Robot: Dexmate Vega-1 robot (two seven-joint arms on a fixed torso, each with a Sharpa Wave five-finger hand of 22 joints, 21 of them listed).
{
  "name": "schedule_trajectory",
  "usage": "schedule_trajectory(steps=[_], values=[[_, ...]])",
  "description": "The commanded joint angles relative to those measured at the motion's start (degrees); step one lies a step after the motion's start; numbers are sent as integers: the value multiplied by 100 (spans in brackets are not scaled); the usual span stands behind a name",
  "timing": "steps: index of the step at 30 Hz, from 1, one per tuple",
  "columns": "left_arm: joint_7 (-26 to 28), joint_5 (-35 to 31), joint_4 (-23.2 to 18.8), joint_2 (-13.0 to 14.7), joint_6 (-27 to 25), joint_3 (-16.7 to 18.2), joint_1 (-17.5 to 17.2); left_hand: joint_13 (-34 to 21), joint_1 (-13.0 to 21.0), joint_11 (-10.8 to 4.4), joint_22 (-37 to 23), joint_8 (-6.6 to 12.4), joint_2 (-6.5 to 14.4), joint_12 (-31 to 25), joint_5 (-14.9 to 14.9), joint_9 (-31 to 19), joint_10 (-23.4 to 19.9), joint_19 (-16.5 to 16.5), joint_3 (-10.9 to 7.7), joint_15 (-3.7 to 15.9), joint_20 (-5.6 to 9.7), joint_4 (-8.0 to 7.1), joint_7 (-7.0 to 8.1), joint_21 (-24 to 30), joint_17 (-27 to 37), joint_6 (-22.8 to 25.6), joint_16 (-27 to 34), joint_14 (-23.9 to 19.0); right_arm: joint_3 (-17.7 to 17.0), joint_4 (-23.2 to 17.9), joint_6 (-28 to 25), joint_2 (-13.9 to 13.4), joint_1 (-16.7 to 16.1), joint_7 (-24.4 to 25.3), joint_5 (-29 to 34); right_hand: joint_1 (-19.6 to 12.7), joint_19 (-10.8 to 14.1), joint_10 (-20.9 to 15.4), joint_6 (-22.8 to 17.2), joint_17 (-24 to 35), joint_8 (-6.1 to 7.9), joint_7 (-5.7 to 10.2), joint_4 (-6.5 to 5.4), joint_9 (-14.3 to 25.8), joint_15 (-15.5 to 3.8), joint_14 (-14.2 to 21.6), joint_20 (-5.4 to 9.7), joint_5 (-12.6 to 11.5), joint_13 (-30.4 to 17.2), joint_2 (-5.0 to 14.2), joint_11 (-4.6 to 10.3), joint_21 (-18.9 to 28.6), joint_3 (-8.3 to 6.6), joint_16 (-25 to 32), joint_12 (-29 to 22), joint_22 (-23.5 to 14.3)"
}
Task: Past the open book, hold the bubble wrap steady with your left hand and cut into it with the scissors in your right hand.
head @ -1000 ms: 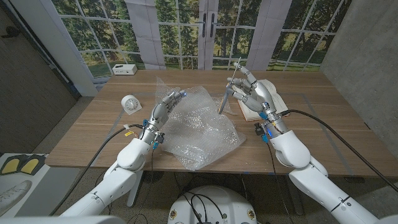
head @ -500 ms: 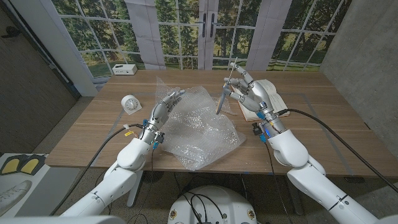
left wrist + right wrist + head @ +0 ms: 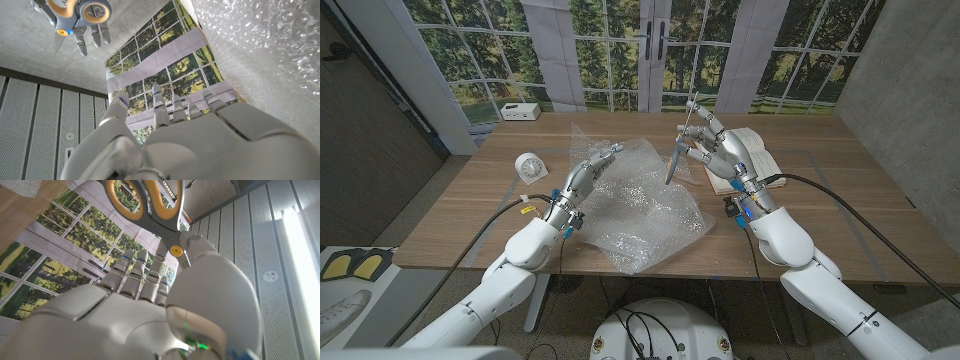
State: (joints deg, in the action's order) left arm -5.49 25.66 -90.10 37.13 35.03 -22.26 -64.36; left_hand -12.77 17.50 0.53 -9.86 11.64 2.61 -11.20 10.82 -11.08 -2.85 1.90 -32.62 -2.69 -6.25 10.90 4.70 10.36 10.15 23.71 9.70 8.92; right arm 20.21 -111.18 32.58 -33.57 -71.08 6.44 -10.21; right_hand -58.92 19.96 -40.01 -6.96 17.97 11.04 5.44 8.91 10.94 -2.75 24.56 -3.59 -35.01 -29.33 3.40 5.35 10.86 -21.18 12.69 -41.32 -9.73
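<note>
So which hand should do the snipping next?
The right hand. It already holds the scissors just above the far edge of the bubble wrap, while the left hand reaches over the wrap with nothing in its fingers.

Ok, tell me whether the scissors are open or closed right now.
Closed. In the head view the scissors in the right hand show two blades closed together, pointing up, the handles down toward the bubble wrap.

The bubble wrap (image 3: 645, 205) lies crumpled in the middle of the table (image 3: 460, 215). The left hand (image 3: 588, 172) hovers over its left edge — fingers stretched out. The right hand (image 3: 718, 147) holds the scissors (image 3: 678, 145) above the wrap's far right corner — blades closed. The book (image 3: 752, 160) lies open behind this hand. A clock (image 3: 529, 167) and a white box (image 3: 521, 111) stand at the far left.
</note>
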Motion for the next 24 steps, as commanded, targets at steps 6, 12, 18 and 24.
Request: schedule_trajectory(steps=[6, 12, 18, 24], values=[[167, -740, -254, 261, -115, -16, 62, -6, 450, -5, -4, 95, -29, -21, 9, -49, 213, 51, -152, -92, -128, -2, -109, 26, 12, 58, 41, 168, 49, 11, -29, -46, 43, -50, -26, -20, 14, -739, -35, 8, -2, -2, -14, 10, -947, 42, -11, -38, -387, 60, 685, 26, -57, -8, -165, -20], [96, -684, -274, 296, -129, -44, 90, -9, 644, -22, -3, 156, -19, -46, 6, -81, 247, 49, -209, -122, -159, -3, -96, 33, 13, 143, 48, 209, 64, 6, -48, -62, 55, -73, -58, -15, 10, -745, -35, 10, -3, 1, -17, 10, -950, 45, -11, -43, -390, 63, 683, 25, -58, -8, -170, -21], [175, -786, -386, 329, -240, -55, 76, -14, 1321, 130, -4, 276, -130, -277, -21, -164, -162, -240, -316, -124, -212, 1, -59, 117, 11, 244, 185, -243, 75, -3, -39, -79, 67, -92, -52, -24, 10, -751, -36, 7, -3, 0, -9, 9, -965, 35, -13, -53, -389, 62, 683, 25, -67, -18, -173, -21], [5, -724, -403, 376, -248, -136, 127, -9, 1540, 189, -8, 316, -244, -223, -47, -190, -6, -207, -292, -165, -245, -10, -95, 80, 14, 276, 99, -97, 75, -28, -48, -88, 49, -86, -56, -31, 10, -743, -37, 9, -4, 0, -4, 10, -978, 36, -11, -57, -386, 64, 682, 26, -68, -18, -168, -21]])
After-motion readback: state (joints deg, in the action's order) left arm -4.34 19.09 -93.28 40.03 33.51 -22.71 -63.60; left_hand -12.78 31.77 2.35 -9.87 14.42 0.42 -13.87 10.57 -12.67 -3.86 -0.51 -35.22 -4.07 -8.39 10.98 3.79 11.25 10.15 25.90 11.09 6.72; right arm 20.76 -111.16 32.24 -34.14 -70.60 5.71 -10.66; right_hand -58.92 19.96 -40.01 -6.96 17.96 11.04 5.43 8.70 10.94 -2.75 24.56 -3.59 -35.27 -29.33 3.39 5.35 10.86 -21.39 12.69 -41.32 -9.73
